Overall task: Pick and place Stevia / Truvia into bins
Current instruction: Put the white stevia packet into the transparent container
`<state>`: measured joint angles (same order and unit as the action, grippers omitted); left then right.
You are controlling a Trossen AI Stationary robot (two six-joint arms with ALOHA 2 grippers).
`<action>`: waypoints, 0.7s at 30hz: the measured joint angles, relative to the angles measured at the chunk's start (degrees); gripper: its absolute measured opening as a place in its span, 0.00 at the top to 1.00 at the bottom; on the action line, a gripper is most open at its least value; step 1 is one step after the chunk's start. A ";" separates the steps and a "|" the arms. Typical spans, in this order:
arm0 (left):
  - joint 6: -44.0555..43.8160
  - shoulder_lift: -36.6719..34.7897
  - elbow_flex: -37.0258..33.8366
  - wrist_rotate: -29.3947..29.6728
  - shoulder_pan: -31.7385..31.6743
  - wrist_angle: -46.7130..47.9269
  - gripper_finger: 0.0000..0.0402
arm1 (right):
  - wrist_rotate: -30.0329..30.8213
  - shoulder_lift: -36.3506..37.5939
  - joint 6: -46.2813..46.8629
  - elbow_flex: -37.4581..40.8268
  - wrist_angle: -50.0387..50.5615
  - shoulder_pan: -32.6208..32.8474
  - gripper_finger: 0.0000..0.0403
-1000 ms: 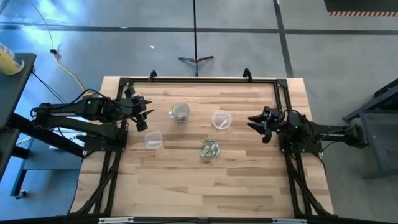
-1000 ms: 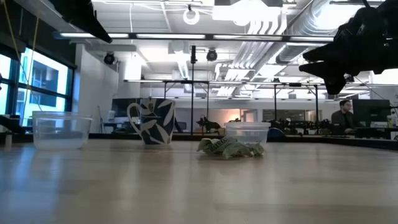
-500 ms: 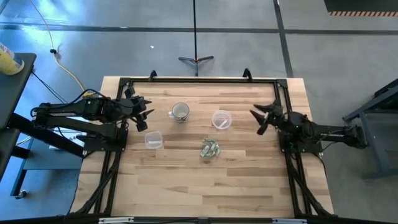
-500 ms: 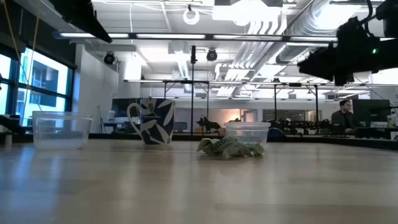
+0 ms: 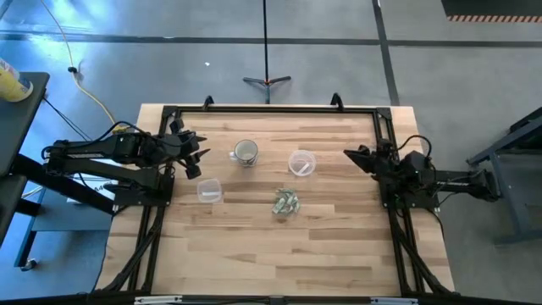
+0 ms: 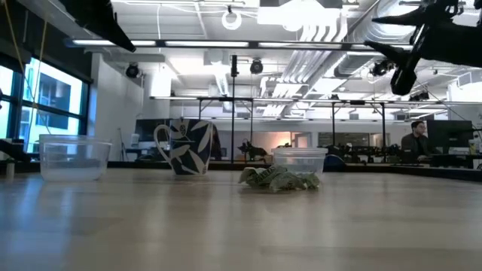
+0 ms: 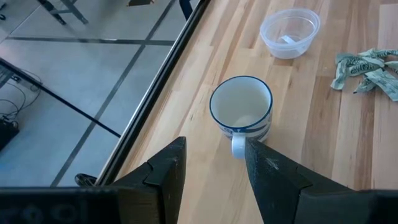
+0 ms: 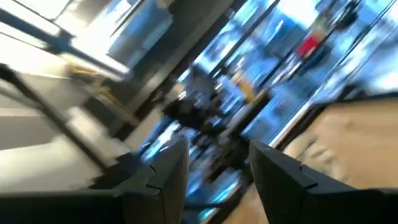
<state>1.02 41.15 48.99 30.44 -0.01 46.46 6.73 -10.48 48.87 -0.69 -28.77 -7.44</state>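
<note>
The pale green and white Stevia packets (image 5: 286, 202) lie in a small heap on the table's middle, also seen in the low view (image 6: 279, 179) and the left wrist view (image 7: 367, 65). The round clear cup (image 5: 301, 163) stands just beyond them, with a small white piece inside (image 7: 286, 40). My left gripper (image 5: 196, 157) hovers open near the left edge, beside the mug. My right gripper (image 5: 354, 155) is open in the air to the right of the cup, high above the table (image 6: 399, 56); its wrist view (image 8: 217, 171) faces the room, blurred.
A blue-patterned mug (image 5: 246, 152) stands left of the cup, straight ahead of my left gripper (image 7: 241, 112). A squarish clear tub (image 5: 209, 191) sits nearer the left edge. A black frame (image 5: 271, 108) rims the table. A person sits far off in the room (image 6: 416, 139).
My right gripper has risen and moved slightly toward the far edge, tipping upward and turning about its wrist, so that it now faces the room instead of the table. The left arm and all objects have stayed where they were.
</note>
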 joint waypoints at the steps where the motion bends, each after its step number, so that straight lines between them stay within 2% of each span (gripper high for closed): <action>1: 0.01 -0.02 0.00 0.01 0.00 -0.01 0.50 | 1.48 -0.03 -0.20 0.00 -0.31 0.00 0.60; 3: 0.02 0.00 0.00 0.00 0.00 -0.02 0.50 | 0.79 -0.26 1.00 0.00 -1.42 -0.11 0.60; 6: 0.00 -0.02 0.00 0.00 0.00 -0.02 0.50 | -11.91 -4.95 1.91 -2.82 4.25 -0.03 0.60; 8: 0.00 -0.02 0.00 0.01 0.01 -0.02 0.50 | -16.14 -10.44 0.24 -6.20 13.19 2.03 0.60; 9: 0.00 -0.02 0.00 0.01 0.02 -0.02 0.50 | -15.54 -13.73 -3.15 -8.46 17.19 3.19 0.59; 14: 0.00 0.00 0.00 0.02 0.00 -0.02 0.50 | -1.77 -28.39 -24.73 -22.05 38.92 7.48 0.55; 16: 0.00 -0.02 0.00 0.01 0.00 -0.02 0.50 | 2.09 -34.09 -30.43 -25.57 46.42 8.78 0.53; 18: 0.00 -0.02 0.00 0.02 0.00 -0.02 0.50 | 2.76 -39.05 -36.94 -28.09 48.87 10.28 0.51; 21: 0.00 -0.01 0.00 0.02 0.00 -0.02 0.50 | 1.18 -47.06 -44.89 -31.14 47.46 12.55 0.46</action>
<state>1.02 41.14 48.99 30.46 -0.01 46.44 7.91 -57.54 3.97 -31.83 18.70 5.11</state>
